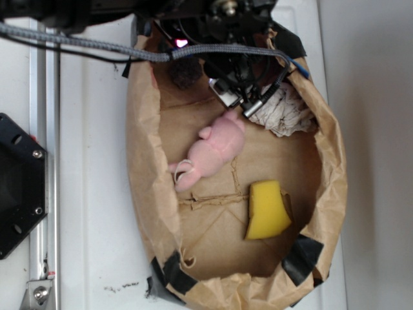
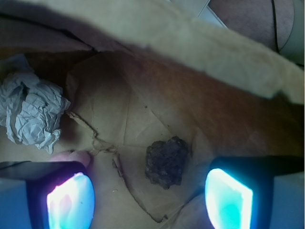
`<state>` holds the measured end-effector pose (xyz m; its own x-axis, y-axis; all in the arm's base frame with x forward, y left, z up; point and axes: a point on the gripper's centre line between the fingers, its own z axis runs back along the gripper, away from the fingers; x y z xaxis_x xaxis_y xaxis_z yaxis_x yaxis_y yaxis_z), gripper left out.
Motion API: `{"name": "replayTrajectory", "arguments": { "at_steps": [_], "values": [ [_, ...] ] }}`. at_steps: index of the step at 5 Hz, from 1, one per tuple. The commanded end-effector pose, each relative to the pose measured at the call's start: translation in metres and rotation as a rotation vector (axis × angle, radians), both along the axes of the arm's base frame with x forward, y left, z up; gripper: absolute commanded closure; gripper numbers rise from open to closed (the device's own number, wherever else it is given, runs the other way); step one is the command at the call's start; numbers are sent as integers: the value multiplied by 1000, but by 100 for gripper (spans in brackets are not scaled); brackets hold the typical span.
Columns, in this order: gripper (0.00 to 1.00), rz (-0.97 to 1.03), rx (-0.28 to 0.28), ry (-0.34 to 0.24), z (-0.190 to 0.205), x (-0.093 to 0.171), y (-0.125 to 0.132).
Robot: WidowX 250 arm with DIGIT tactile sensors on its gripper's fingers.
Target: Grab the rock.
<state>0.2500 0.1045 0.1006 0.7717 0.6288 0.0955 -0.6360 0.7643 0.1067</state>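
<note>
Inside a crumpled brown paper bag (image 1: 145, 187) laid open on a white bench (image 1: 90, 161), we find the gripper (image 2: 150, 193) poised above the rock (image 2: 166, 162), its jaws spread wide and holding nothing. In the wrist view the rock lies on the bag's paper floor between the two glowing fingertips (image 2: 70, 200), nearer the right-hand one, and touches neither. In the exterior view the rock (image 1: 186, 72) sits at the far end of the bag, close to the paper wall and partly under the arm.

As we judge it, the step in hand is the final approach. To do it well we would shift a little toward the rock so it sits midway between the jaws, then come straight down until the tips reach the paper floor before closing. The rock looks rough and angular, so we would close across its broader faces, not on a corner, where it could twist out. The bag's wall rises close behind it, and a careless descent could snag that paper or pinch a fold along with the rock.

The crumpled paper wad (image 2: 31, 117) lies well to the left in the wrist view, clear of the jaws. A sliver of the pink plush toy (image 2: 71, 157) shows just above the left fingertip, near enough to be nudged.

Much stays hidden. The arm and its cables cover part of the rock from outside, the fingertips are cut off by the frame's lower edge, and we cannot tell how high the jaws hang above the floor. The yellow sponge (image 1: 266, 210) lies well apart.
</note>
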Motion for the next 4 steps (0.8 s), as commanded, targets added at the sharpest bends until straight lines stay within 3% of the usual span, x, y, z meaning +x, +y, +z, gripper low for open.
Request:
{"name": "replayTrajectory", "arguments": {
  "at_steps": [1,2,4],
  "values": [
    [0,19,19,-44,14,1,13],
    [0,111,13,-65,-4,-2,2],
    [0,71,19,-76,-5,6,-37]
  ]
}}
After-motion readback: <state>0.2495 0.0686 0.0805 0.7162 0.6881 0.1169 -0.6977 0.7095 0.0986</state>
